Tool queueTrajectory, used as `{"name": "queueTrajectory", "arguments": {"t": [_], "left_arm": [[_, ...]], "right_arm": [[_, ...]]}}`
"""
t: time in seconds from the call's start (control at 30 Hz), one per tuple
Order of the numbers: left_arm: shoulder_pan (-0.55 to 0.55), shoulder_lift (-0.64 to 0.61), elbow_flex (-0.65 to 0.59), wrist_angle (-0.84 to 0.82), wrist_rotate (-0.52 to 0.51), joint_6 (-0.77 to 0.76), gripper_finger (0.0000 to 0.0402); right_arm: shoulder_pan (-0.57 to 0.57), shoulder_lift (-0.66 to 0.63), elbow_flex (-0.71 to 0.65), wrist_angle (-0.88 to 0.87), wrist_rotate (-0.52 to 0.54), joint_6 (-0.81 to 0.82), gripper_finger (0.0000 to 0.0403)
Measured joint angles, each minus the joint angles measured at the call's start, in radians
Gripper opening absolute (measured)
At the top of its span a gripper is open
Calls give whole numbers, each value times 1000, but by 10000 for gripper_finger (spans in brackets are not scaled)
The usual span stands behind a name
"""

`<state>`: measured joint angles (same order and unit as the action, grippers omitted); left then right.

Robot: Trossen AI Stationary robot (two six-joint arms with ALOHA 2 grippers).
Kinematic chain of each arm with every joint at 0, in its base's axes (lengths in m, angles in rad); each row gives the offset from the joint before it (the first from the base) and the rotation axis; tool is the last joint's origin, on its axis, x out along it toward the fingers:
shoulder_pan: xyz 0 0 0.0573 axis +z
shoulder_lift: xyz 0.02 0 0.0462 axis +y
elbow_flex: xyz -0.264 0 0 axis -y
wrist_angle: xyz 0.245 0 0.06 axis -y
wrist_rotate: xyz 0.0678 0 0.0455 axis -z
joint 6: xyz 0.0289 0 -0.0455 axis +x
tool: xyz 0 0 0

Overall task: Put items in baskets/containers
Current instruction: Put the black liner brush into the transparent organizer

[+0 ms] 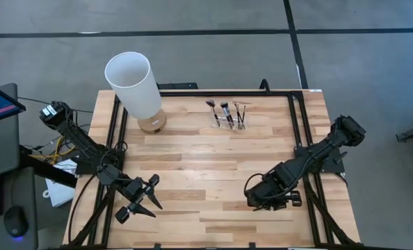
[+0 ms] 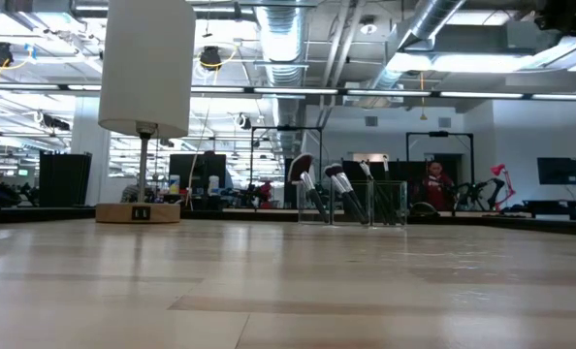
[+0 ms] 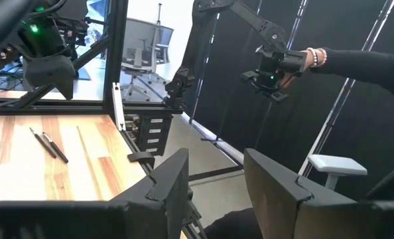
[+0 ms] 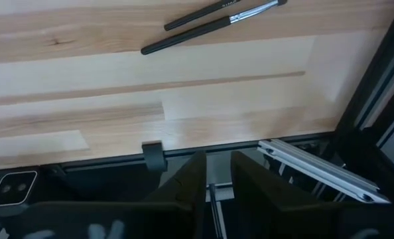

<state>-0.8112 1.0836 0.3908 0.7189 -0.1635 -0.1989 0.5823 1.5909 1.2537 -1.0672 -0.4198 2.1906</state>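
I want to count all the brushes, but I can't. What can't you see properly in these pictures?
- Brushes in the clear holder: too small in the high view and overlapping in the low view for an exact count.
- Two loose brushes: the right wrist view's top edge cuts off one; in the high view the right arm covers that spot.
- Lamp: its top is cut off in the low view.

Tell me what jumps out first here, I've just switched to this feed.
The tall white cylinder on a wooden base dominates the table's far left corner. Beside it at the far edge stands the small clear acrylic brush holder, dark-handled makeup brushes upright in it. Two thin dark brushes lie loose on the wood near the right gripper; the left gripper, open, rests at the near left.
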Motion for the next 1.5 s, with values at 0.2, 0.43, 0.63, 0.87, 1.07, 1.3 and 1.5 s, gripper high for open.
{"name": "queueTrajectory", "arguments": {"t": [0.2, 0.43, 0.63, 0.87, 1.07, 1.3, 1.5], "left_arm": [[0, 0, 0, 0, 0, 0, 143], [0, 0, 0, 0, 0, 0, 143], [-7, 0, 0, 0, 0, 0, 143], [-9, 0, 0, 0, 3, 0, 143], [-8, 0, 0, 0, 0, 0, 143], [-6, 0, 0, 0, 0, 0, 143], [-6, 0, 0, -1, 0, 0, 143]], "right_arm": [[0, 0, 0, 0, 0, 0, 82], [0, 0, 0, 1, 0, 1, 117], [28, 0, 0, 15, 3, 55, 124], [70, 0, 0, 1, 21, 103, 112], [70, 0, 0, -51, 112, 93, 107], [57, 0, -6, -99, 160, 83, 107], [37, 0, -65, -77, 158, 86, 113]]}}
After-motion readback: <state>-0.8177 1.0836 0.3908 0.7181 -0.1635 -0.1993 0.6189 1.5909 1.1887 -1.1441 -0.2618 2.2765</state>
